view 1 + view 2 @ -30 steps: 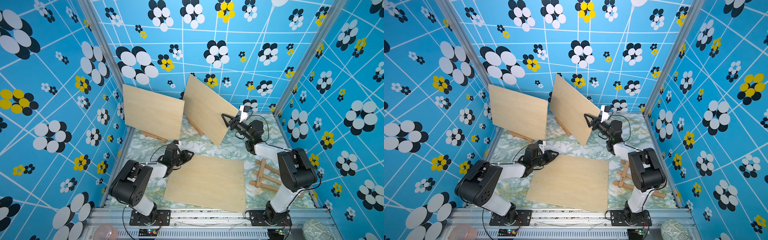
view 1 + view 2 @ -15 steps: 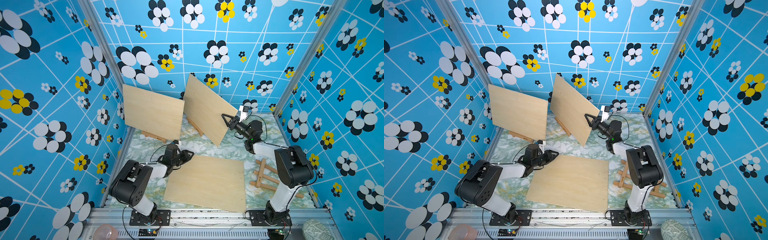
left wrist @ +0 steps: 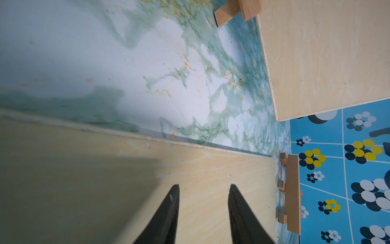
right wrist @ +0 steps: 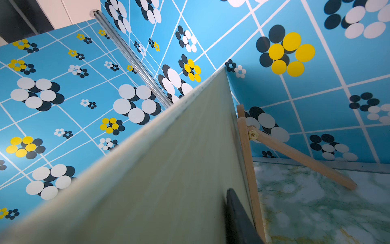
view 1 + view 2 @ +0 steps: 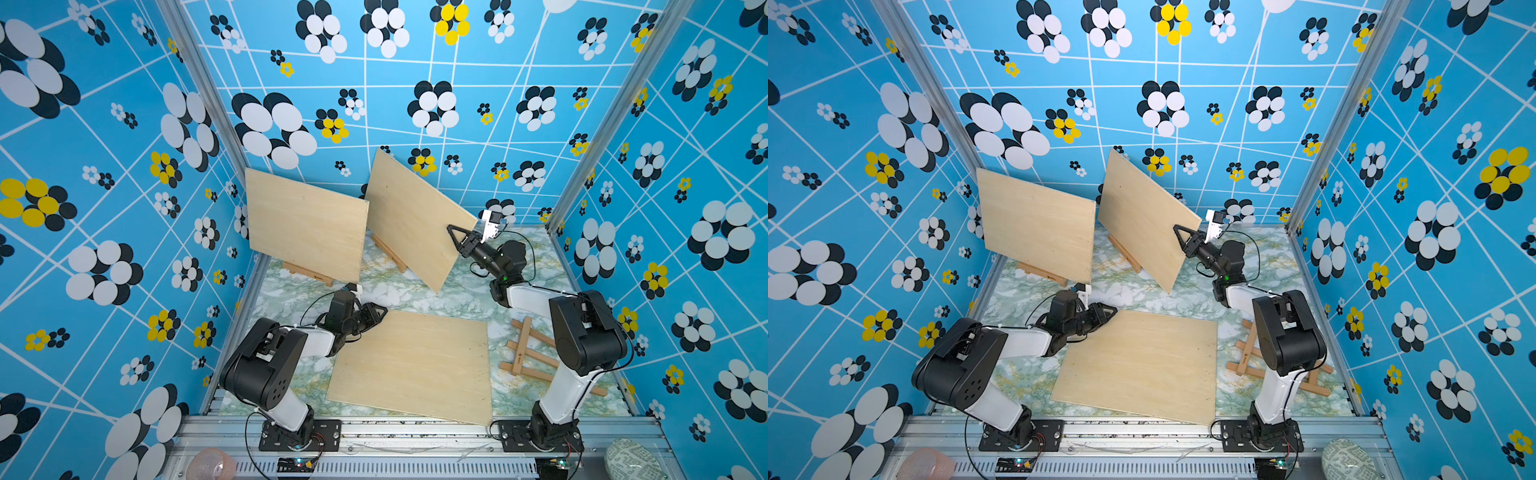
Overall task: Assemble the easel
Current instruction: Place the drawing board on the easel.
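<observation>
easel (image 5: 388, 252) at the far side props a tilted board (image 5: 409, 216); right gripper (image 5: 454, 233) straddles its right edge to square it, clamping unclear.

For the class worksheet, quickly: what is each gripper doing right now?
Left gripper: open, empty, above the flat board.
Right gripper: astride the edge of the leaning board; whether it grips cannot be told.

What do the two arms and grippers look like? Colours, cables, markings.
The left arm and right arm match: black joint housings, white links, black base plates. The left gripper and right gripper are black with tapered, pointed fingers. A white camera block sits at each wrist. Thin black cables loop along both; a green light glows on the right one.
</observation>
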